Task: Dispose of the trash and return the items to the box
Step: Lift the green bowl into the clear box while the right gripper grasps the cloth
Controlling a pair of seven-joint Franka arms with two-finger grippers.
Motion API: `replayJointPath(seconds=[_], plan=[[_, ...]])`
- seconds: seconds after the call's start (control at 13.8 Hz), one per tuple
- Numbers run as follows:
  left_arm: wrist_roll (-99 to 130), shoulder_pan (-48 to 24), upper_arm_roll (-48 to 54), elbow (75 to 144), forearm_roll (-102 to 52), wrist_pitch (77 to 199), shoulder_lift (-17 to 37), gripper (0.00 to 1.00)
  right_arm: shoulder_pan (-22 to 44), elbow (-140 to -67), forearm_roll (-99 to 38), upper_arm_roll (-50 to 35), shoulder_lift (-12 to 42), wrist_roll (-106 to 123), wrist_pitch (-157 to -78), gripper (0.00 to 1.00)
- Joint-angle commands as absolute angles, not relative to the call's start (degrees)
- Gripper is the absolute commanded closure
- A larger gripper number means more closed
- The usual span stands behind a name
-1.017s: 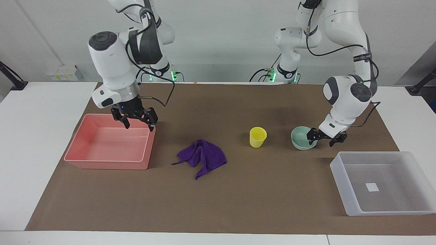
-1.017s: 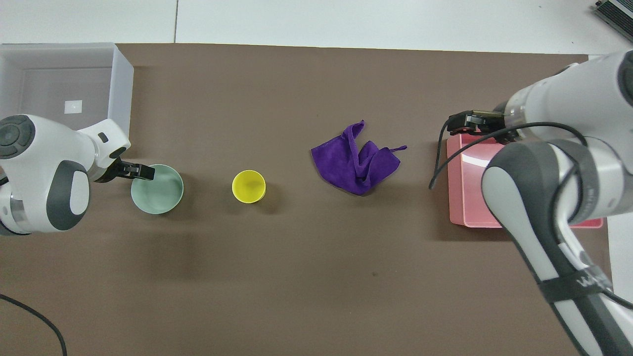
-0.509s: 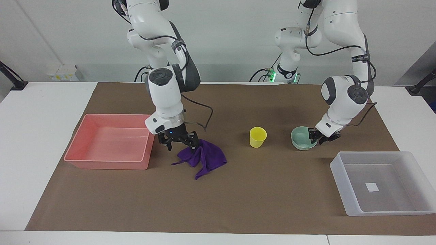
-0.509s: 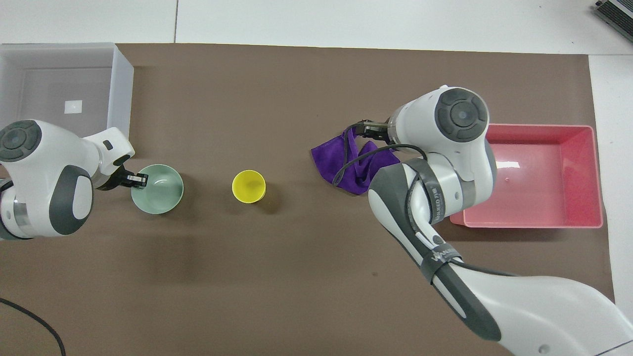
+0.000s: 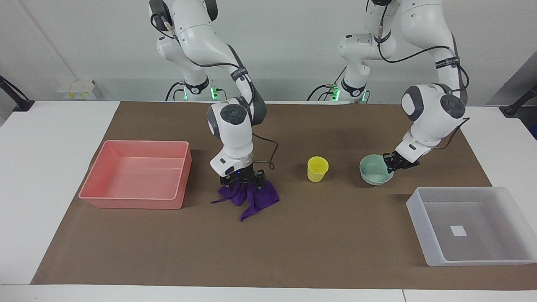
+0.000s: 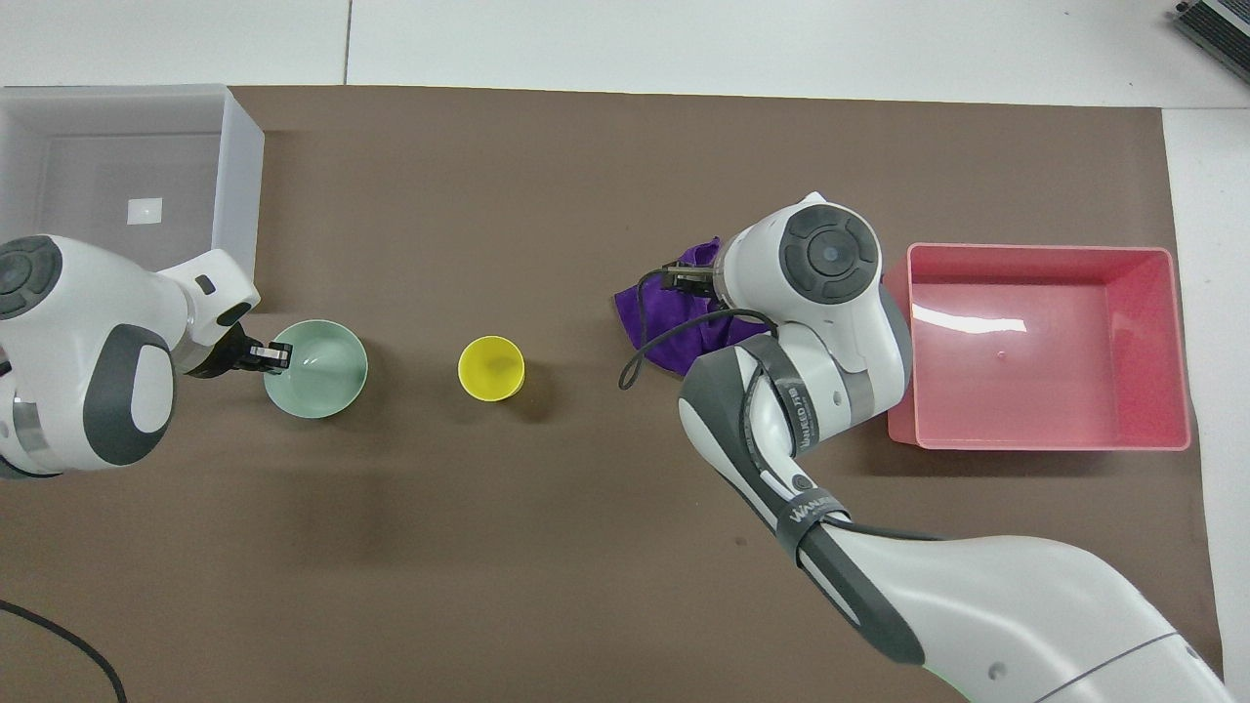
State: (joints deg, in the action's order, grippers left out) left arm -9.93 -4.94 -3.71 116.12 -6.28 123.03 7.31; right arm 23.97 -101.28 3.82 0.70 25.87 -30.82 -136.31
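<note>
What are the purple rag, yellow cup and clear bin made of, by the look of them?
Purple rag: soft fabric, likely microfibre; it lies in limp folds, matte.
Yellow cup: probably plastic; smooth, uniform colour, thin rim.
Clear bin: translucent plastic, frosted whitish; the brown mat shows faintly through its walls.

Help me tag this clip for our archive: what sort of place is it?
Probably a robotics lab bench: two white arms mounted at a white table covered by a brown mat, with staged props, a purple rag, yellow cup and pink tray, before a bare wall.
</note>
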Motion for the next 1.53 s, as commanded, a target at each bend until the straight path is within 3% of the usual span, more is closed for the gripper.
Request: replayJointPath(seconds=[0.0, 0.22, 0.29, 0.36, 0.44, 0.87, 1.16, 1.45], plan=[[-10.63, -3.60, -3.96, 108.83, -7.38, 117.78, 7.73, 1.00, 24.08, -105.20, 5.10, 0.62, 25.31, -31.90, -140.70, 0.00], [-10.63, -2.29, -3.96, 103.65, -7.47, 117.95, 10.01, 1.00, 24.26, -106.08, 5.36, 0.62, 25.49, -31.91, -142.03, 0.00], [-10.55, -1.76, -4.04, 101.53, -7.38, 118.56, 11.15, 1.00, 24.17, -106.43, 6.06, 0.62, 25.40, -31.38, -141.77, 0.22], [-10.55, -0.97, -4.13, 99.77, -7.12, 119.00, 11.95, 1.00, 24.17, -106.17, 6.50, 0.62, 25.40, -31.29, -141.07, 0.74], [-10.63, 0.43, -4.13, 97.93, -6.68, 118.74, 12.74, 1.00, 24.17, -105.82, 6.42, 0.62, 25.40, -32.07, -140.46, 1.00], [-11.07, 5.62, -3.96, 86.24, -6.15, 117.25, 18.53, 1.00, 24.17, -104.95, 6.42, 0.88, 24.70, -34.79, -137.12, 1.00], [-14.06, 8.69, -3.43, 77.89, -6.06, 115.67, 24.68, 1.00, 22.51, -103.71, 6.42, 1.14, 15.93, -34.72, -127.20, 1.00], [-16.51, 14.39, 1.03, 66.12, -5.98, 115.31, 36.10, 1.00, 18.64, -103.54, 6.33, 1.05, 7.58, -31.92, -118.59, 1.00]])
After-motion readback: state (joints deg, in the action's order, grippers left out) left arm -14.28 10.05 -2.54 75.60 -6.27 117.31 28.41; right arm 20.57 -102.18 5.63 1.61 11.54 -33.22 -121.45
